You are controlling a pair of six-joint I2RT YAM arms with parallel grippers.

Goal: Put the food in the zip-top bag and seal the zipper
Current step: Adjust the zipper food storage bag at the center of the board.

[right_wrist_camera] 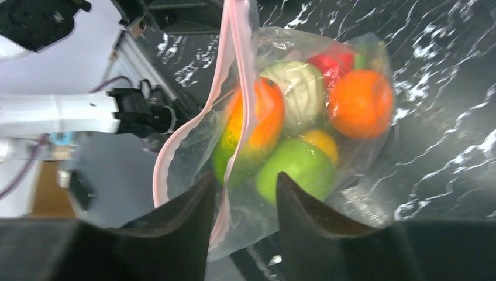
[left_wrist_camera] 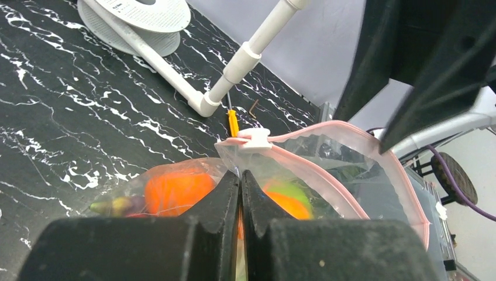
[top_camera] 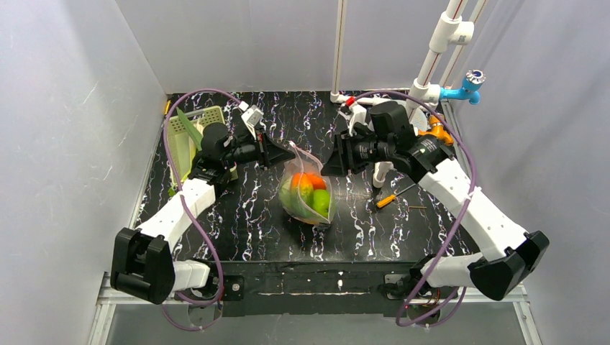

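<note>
The clear zip-top bag point(top_camera: 309, 203) stands mid-table with the food point(top_camera: 311, 185) inside: orange point(right_wrist_camera: 360, 102), green point(right_wrist_camera: 298, 167), red and pale pieces. My left gripper point(top_camera: 290, 154) is shut on the zip-top bag's upper left edge point(left_wrist_camera: 240, 175), just below the white slider point(left_wrist_camera: 254, 138). The pink zipper point(left_wrist_camera: 345, 124) gapes in a loop, so the mouth stands open. My right gripper point(top_camera: 325, 167) is open at the bag's right side. Its jaws point(right_wrist_camera: 245, 184) straddle the pink zipper point(right_wrist_camera: 237, 88) without pinching it.
A pale green slatted basket point(top_camera: 194, 136) stands at the back left behind my left arm. An orange-handled screwdriver point(top_camera: 388, 200) lies right of the bag. A white pipe frame point(top_camera: 431, 65) with a blue fitting point(top_camera: 467, 86) rises at the back right. A white spool point(left_wrist_camera: 140, 17) sits by it.
</note>
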